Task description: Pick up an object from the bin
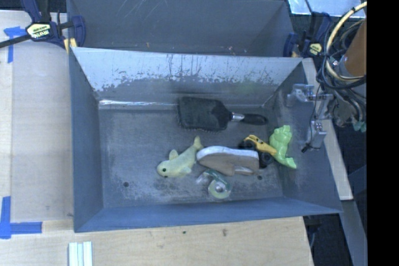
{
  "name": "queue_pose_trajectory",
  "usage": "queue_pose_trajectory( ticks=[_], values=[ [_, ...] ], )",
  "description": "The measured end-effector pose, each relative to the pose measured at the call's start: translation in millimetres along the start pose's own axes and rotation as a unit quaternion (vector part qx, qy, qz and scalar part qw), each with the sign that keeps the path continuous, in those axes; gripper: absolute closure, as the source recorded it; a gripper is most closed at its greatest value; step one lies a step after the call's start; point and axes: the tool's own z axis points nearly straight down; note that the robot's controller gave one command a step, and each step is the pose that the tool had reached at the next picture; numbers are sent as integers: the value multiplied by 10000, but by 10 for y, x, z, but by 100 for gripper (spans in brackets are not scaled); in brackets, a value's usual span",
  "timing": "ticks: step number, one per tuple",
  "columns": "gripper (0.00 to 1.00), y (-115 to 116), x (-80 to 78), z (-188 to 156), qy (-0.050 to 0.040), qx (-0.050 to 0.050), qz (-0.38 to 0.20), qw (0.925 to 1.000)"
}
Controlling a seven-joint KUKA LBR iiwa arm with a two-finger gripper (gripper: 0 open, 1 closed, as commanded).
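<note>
- Hand (313, 129) at right wall of bin (87, 152); released or clenched: can't tell.
- Nearest obj: green toy figure (283, 145), on bin floor just left of hand.
- Yellow toy (260, 144), shoe (227, 160) beside it; black brush (202, 114) further back.

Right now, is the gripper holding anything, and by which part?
Nothing seems held. The gripper hangs by the bin's right wall, apart from the green toy, which lies on the floor near the shoe.
</note>
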Motion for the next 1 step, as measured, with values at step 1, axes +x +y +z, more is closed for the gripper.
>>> queue_pose_trajectory(
  ticks=[1],
  values=[
    [0, 0, 0, 0, 0, 0, -1, 10000]
  ],
)
